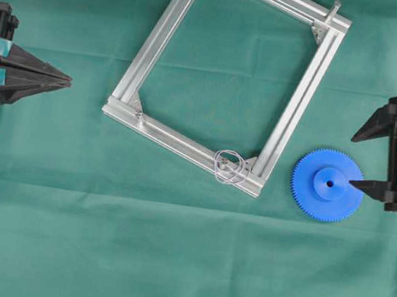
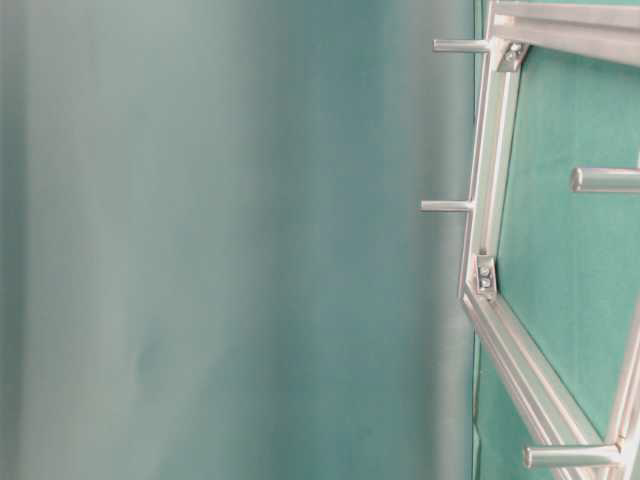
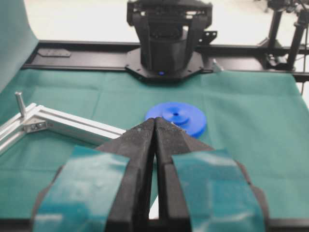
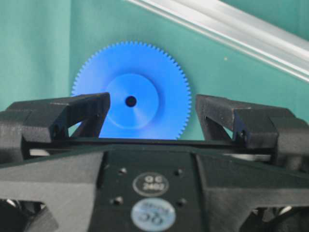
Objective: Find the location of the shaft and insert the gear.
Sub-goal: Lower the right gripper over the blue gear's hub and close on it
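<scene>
- The gear [image 1: 327,185] lies flat on the green desk [image 1: 169,262], just right of the aluminium frame [image 1: 304,96], hub up.
- The right end effector [image 1: 369,158] is spread wide at the gear's right edge, empty; straddle the hub squarely before clenching (teeth give poor purchase).
- The left end effector [image 3: 154,126] is clenched on nothing, far left.
- The shaft [image 1: 230,165] with wire loops stands at the frame's near rail.

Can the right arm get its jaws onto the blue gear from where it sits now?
Probably yes. The right gripper is open, and one jaw tip already reaches over the gear. The gear lies flat on the green cloth, apart from the aluminium frame, with nothing between it and the jaws.
</scene>
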`<state>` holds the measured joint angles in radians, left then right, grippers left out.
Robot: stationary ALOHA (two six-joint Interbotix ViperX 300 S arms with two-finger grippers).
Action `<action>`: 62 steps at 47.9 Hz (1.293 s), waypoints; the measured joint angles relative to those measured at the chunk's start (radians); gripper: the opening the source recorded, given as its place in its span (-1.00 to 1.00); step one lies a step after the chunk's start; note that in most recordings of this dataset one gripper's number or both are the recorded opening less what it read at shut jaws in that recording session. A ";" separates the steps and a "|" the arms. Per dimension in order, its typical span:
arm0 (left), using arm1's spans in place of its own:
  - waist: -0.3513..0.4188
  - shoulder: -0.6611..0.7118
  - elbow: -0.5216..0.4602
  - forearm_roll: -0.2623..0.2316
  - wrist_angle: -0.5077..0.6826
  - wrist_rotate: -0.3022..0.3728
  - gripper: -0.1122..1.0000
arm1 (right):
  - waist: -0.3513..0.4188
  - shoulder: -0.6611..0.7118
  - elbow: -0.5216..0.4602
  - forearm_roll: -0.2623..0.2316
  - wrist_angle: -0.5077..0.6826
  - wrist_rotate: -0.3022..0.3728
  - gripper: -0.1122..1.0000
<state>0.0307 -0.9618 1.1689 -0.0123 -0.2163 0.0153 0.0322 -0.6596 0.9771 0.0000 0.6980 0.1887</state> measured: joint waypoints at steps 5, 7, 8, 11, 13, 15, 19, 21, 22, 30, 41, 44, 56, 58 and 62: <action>0.000 0.000 0.000 -0.002 0.000 0.000 -0.78 | 0.015 0.029 0.018 0.000 -0.037 0.017 0.85; 0.000 0.000 0.000 0.000 0.000 0.000 -0.78 | 0.020 0.038 0.029 0.000 -0.051 0.026 0.85; 0.000 0.000 0.000 0.000 0.000 0.000 -0.78 | 0.020 0.041 0.034 0.000 -0.057 0.031 0.85; -0.002 0.000 0.000 0.000 0.000 0.000 -0.78 | 0.023 0.052 0.044 0.002 -0.071 0.044 0.85; 0.000 0.000 0.000 -0.002 0.000 0.000 -0.78 | 0.023 0.057 0.054 0.000 -0.081 0.054 0.85; 0.000 0.000 0.000 -0.002 0.000 0.000 -0.78 | 0.023 0.063 0.063 0.000 -0.091 0.061 0.85; 0.000 0.000 0.000 0.000 0.000 -0.002 -0.78 | 0.023 0.072 0.080 0.000 -0.112 0.071 0.85; 0.000 0.000 0.000 -0.002 0.000 0.000 -0.78 | 0.023 0.077 0.086 0.002 -0.124 0.077 0.85; 0.000 -0.002 0.000 0.000 0.000 0.000 -0.78 | 0.023 0.080 0.091 0.002 -0.130 0.080 0.85; 0.000 0.000 0.000 -0.002 0.000 0.000 -0.78 | 0.034 0.117 0.112 0.002 -0.187 0.109 0.85; 0.000 0.000 0.000 -0.002 0.000 0.000 -0.78 | 0.061 0.179 0.115 0.002 -0.255 0.132 0.85; 0.000 -0.002 0.000 -0.002 0.000 0.000 -0.78 | 0.063 0.199 0.115 0.000 -0.262 0.138 0.85; -0.002 0.000 0.000 -0.002 0.000 0.000 -0.78 | 0.063 0.268 0.115 0.002 -0.305 0.144 0.85; 0.000 0.000 0.000 -0.002 0.000 0.000 -0.78 | 0.063 0.276 0.115 0.002 -0.313 0.144 0.85; 0.000 -0.002 0.000 -0.002 0.000 0.000 -0.78 | 0.063 0.290 0.117 0.002 -0.322 0.144 0.85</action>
<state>0.0307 -0.9633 1.1689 -0.0138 -0.2163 0.0153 0.0951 -0.3697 1.0937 0.0015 0.3758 0.3329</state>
